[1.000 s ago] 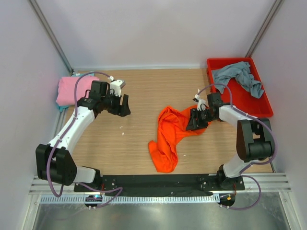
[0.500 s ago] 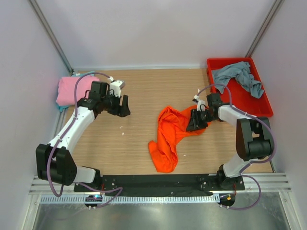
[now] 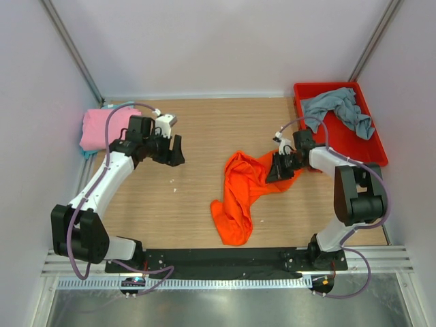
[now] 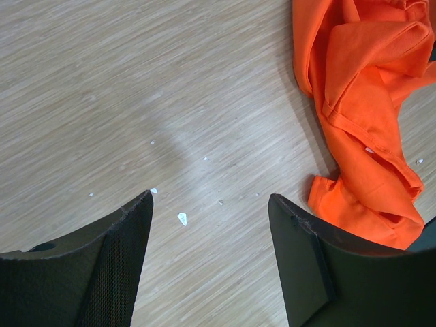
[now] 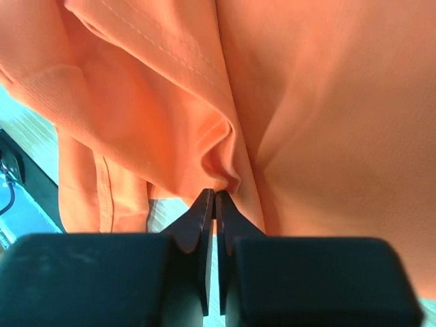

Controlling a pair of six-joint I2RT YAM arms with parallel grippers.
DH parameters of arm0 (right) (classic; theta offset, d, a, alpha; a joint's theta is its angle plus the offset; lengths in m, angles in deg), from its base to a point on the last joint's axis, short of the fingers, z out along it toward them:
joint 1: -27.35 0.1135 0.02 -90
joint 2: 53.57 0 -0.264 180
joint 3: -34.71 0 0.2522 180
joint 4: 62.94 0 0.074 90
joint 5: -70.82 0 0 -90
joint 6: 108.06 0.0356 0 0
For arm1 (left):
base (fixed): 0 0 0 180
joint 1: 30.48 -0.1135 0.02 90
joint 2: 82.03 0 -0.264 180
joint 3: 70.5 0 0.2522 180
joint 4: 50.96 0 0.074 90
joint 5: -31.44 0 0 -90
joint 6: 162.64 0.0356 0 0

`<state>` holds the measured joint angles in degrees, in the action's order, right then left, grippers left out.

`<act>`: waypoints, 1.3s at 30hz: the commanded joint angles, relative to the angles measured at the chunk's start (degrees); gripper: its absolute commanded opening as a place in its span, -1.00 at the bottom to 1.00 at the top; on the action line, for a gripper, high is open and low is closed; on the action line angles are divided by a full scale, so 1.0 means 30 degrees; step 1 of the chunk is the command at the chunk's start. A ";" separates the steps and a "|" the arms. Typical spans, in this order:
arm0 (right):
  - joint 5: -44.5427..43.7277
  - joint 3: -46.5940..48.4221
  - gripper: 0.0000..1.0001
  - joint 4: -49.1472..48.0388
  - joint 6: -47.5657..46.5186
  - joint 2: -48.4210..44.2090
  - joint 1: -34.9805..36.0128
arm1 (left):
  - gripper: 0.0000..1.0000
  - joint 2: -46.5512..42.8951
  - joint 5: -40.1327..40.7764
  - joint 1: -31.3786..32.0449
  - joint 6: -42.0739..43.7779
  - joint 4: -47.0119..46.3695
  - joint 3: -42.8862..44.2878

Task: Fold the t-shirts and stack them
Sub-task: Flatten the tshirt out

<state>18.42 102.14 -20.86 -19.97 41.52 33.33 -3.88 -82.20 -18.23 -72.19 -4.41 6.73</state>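
Note:
The orange t-shirt (image 3: 242,194) lies crumpled in the middle of the table; it also shows in the left wrist view (image 4: 361,102) and fills the right wrist view (image 5: 272,88). My right gripper (image 3: 280,168) is shut on a pinched fold of the orange shirt's right edge (image 5: 216,192). My left gripper (image 3: 176,151) is open and empty above bare wood, left of the shirt (image 4: 208,225). The pink t-shirt (image 3: 99,127) lies folded at the far left, with a teal edge (image 3: 89,154) showing under it. The grey-blue t-shirt (image 3: 340,109) lies bunched in the red bin.
The red plastic bin (image 3: 368,151) stands at the back right. Small white specks (image 4: 182,218) lie on the wooden table (image 3: 204,122). Walls close in the left, back and right sides.
My right gripper has barely moved, with the orange fold in it. The left arm has barely moved.

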 commanded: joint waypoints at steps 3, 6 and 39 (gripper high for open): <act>-0.1309 0.3401 -0.95 0.1483 -0.1848 -0.1459 0.0058 | 0.40 -0.0531 -0.0353 -0.0129 -0.0061 -0.0795 -0.0089; -0.3505 0.7499 -0.97 0.3944 -0.4010 -0.2308 0.0321 | 0.40 -0.0620 -0.0353 -0.0129 -0.0061 -0.0941 -0.0089; -0.9781 1.2725 -0.97 0.9311 -0.9531 -1.6019 0.0351 | 0.36 2.4772 -1.6259 0.5992 -0.5566 0.4890 2.1524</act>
<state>-9.01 138.03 7.05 -48.41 -3.77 34.62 67.37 -125.19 -0.77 -85.83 8.99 66.64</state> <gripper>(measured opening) 0.029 0.678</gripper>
